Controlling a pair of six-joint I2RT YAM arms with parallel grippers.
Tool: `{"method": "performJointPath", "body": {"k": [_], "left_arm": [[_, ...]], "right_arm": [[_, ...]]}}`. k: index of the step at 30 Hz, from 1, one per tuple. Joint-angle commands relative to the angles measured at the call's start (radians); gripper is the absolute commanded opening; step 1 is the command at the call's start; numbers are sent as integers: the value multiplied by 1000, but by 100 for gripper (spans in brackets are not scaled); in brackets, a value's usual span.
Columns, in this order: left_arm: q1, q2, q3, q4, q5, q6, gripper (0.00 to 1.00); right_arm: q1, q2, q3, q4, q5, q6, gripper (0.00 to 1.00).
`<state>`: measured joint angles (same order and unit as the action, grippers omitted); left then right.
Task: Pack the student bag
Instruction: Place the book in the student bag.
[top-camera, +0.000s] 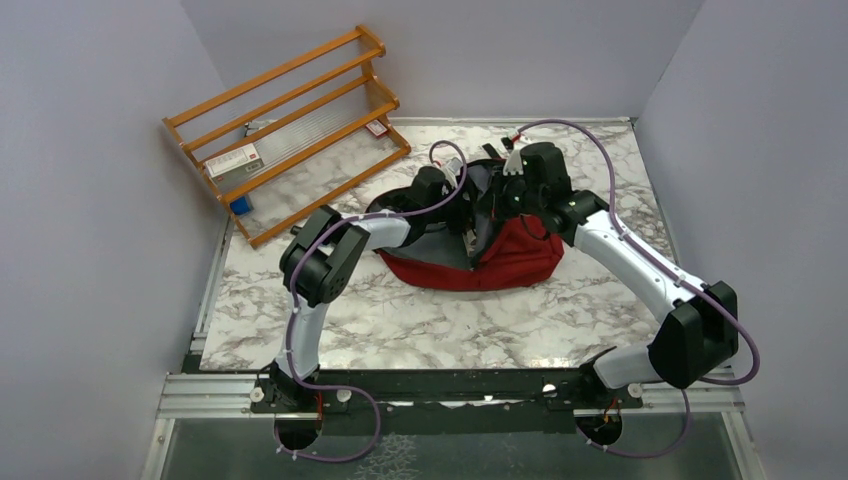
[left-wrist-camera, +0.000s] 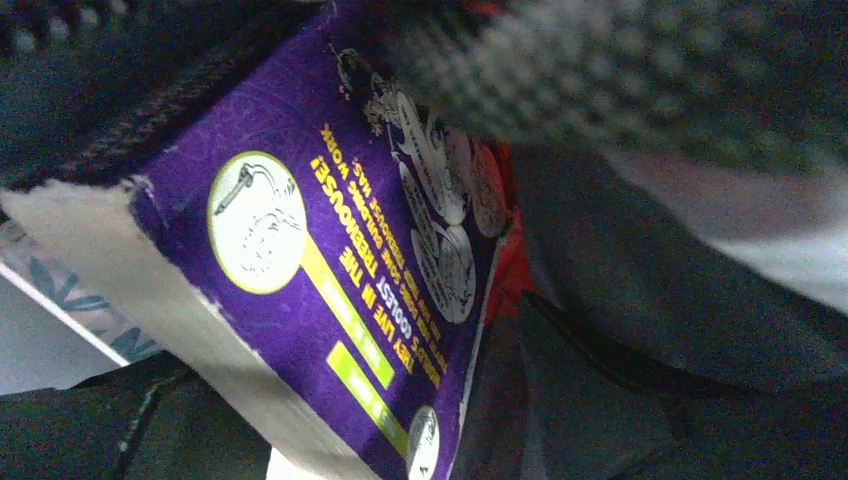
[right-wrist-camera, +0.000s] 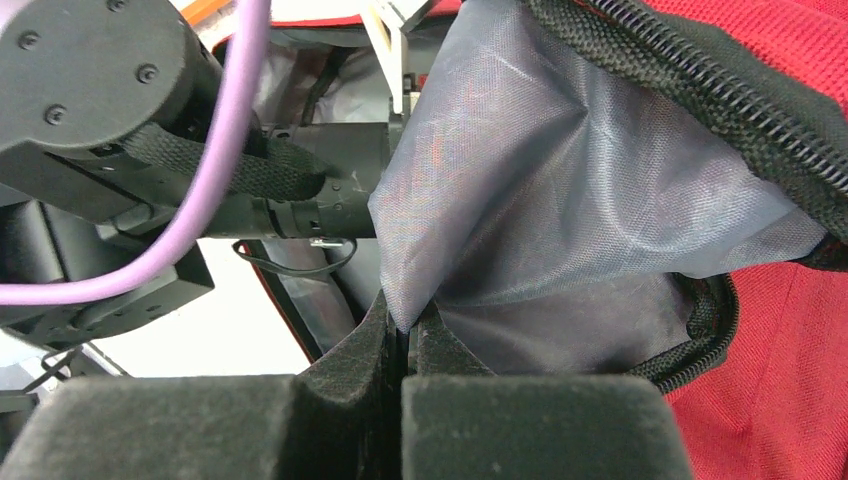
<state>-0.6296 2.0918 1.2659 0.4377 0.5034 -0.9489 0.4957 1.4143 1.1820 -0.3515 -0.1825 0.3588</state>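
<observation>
On the marble table (top-camera: 400, 330), the student bag (top-camera: 505, 262) lies open at centre, a purple book (left-wrist-camera: 330, 280) tucked inside against its dark interior. The right gripper (right-wrist-camera: 402, 335), at the bag's one o'clock rim, is clenched on a fold of the grey lining (right-wrist-camera: 560, 200). The left gripper (top-camera: 462, 200) reaches into the mouth from ten o'clock with the book just before it, and its jaws are released. Farther off at ten o'clock from the bag, a wooden rack (top-camera: 290, 130) leans against the wall and holds a flat item with a white-and-red label (top-camera: 235, 160).
</observation>
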Motion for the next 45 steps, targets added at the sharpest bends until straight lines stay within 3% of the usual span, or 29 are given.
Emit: {"method": "performJointPath", "body": {"k": [1, 10, 24, 34, 45], "left_arm": [[5, -86, 56, -157, -65, 126, 82], [22, -125, 92, -357, -122, 234, 86], [77, -277, -13, -436, -168, 327, 87], [144, -550, -22, -610, -246, 467, 87], [251, -615, -33, -802, -395, 609, 87]], "right_arm": [[9, -50, -8, 41, 15, -14, 1], [9, -58, -16, 28, 37, -26, 1], [9, -62, -33, 0, 76, -45, 1], [7, -38, 39, -159, 455, -83, 1], [-10, -51, 122, -216, 615, -210, 1]]}}
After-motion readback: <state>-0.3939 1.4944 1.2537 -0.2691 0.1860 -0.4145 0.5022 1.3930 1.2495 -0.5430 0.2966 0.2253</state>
